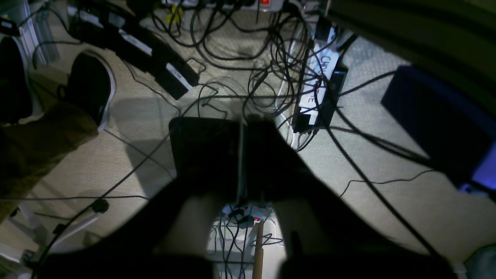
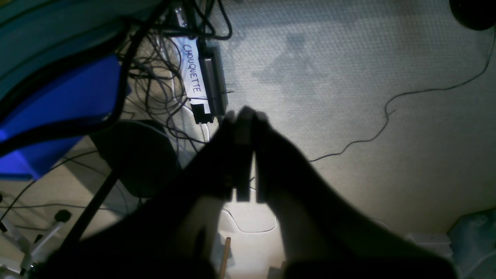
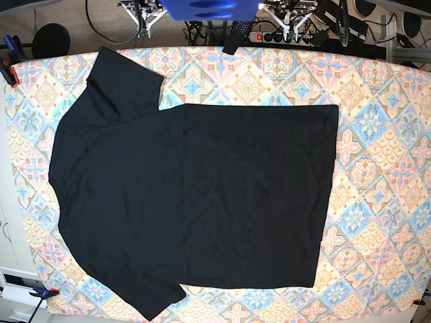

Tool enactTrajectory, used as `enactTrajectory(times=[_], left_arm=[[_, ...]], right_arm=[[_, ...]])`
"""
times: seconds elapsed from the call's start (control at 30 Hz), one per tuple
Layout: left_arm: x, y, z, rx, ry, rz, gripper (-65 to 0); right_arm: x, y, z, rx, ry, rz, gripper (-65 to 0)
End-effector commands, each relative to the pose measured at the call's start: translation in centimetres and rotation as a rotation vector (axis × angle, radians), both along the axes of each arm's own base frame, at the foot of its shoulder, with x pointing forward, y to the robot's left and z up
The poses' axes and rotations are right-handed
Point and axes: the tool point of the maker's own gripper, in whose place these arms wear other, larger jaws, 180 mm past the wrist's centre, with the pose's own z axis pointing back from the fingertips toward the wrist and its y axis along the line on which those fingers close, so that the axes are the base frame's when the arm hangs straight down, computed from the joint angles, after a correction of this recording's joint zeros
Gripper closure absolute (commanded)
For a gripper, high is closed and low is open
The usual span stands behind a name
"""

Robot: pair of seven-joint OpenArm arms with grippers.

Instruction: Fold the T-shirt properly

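I see the T-shirt point(image 3: 195, 202) lying flat and spread out on the tablecloth point(image 3: 384, 168), filling the middle and left of the base view. My left gripper point(image 1: 241, 155) and right gripper point(image 2: 243, 155) both have their fingers pressed together, holding nothing, above the floor point(image 2: 348, 77).

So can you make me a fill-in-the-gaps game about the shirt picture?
1. The T-shirt is the colour ____.
2. It lies spread flat on a patterned ____.
3. Its collar end points to the ____ side of the base view.
4. The label on the floor reads ____.

Missing words: black; tablecloth; left; CHOUQUETTE
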Motion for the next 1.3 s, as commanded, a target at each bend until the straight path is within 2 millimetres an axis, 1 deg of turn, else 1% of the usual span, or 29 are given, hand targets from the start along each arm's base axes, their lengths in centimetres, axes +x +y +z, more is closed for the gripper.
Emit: enactTrajectory(times=[0.0,0.03,0.07,0.1,0.17,0.2,0.23,0.37,0.4,0.47,0.57,0.63,0.7,0.77,0.87,0.93,0.97,1.03,1.1,1.13,1.2,1.27], left_arm=[[-1.5,0.2,0.1,0.004,0.020,-0.007,-0.7],[-1.8,0.4,0.2,0.007,0.021,-0.008,-0.7],[-1.5,1.4,0.3,0.023,0.002,-0.016,-0.7],[-2.3,2.2,0.5,0.036,-0.001,-0.021,-0.7],[-2.6,3.2,1.0,0.051,-0.038,-0.031,-0.7],[-2.6,3.9,1.2,0.063,-0.051,-0.040,-0.7],[-2.8,4.5,1.5,0.072,-0.061,-0.046,-0.7],[-3.2,6.7,2.7,0.104,-0.097,-0.074,-0.7],[-3.3,7.3,3.1,0.113,-0.106,-0.078,-0.7],[-3.9,8.1,3.8,0.123,-0.118,-0.092,-0.7],[-4.3,8.6,5.3,0.129,-0.157,-0.117,-0.7],[-3.6,8.5,6.7,0.127,-0.208,-0.137,-0.7],[-2.6,7.9,8.4,0.118,-0.271,-0.156,-0.7],[-1.4,7.1,10.6,0.107,-0.341,-0.172,-0.7],[-0.3,6.0,13.7,0.089,-0.422,-0.196,-0.7],[1.0,5.4,16.0,0.078,-0.479,-0.216,-0.7],[1.1,5.2,16.9,0.072,-0.482,-0.222,-0.7],[2.5,4.6,18.9,0.064,-0.497,-0.234,-0.7],[4.0,3.8,21.0,0.055,-0.523,-0.239,-0.7],[5.1,3.4,22.3,0.051,-0.548,-0.242,-0.7],[6.5,2.8,24.1,0.043,-0.581,-0.246,-0.7],[8.2,2.2,25.9,0.037,-0.624,-0.250,-0.7]], right_arm=[[-0.7,-0.4,0.1,-0.008,0.009,0.001,-0.2],[-1.3,-0.4,0.1,-0.009,0.017,0.001,-0.2],[-2.4,-0.5,0.2,-0.010,0.030,0.003,-0.1],[-2.8,-0.5,0.3,-0.011,0.032,0.004,-0.1],[-3.2,-2.2,0.6,-0.038,0.020,0.012,0.0],[-3.5,-2.9,0.8,-0.049,0.013,0.017,0.0],[-3.5,-3.2,1.0,-0.055,-0.001,0.020,0.0],[-5.6,-4.1,2.1,-0.072,-0.019,0.035,0.0],[-5.9,-4.9,2.5,-0.085,-0.025,0.044,0.0],[-6.0,-6.7,3.3,-0.113,-0.049,0.065,0.0],[-6.5,-8.2,4.6,-0.139,-0.080,0.084,0.0],[-6.2,-10.1,5.8,-0.182,-0.115,0.057,0.0],[-5.7,-12.5,7.4,-0.243,-0.160,0.008,0.0],[-4.7,-14.8,9.4,-0.304,-0.217,-0.018,0.0],[-4.2,-16.7,12.2,-0.357,-0.273,-0.009,0.0],[-3.7,-17.1,13.9,-0.373,-0.310,0.014,0.0],[-3.5,-17.1,14.7,-0.377,-0.326,0.028,0.0],[-2.6,-17.1,16.4,-0.384,-0.365,0.054,0.0],[-1.7,-17.4,18.1,-0.403,-0.393,0.071,0.0],[-1.3,-17.8,19.0,-0.416,-0.398,0.074,0.0],[-0.2,-18.5,20.9,-0.446,-0.418,0.081,0.0],[0.8,-18.8,22.9,-0.468,-0.438,0.094,0.0]])
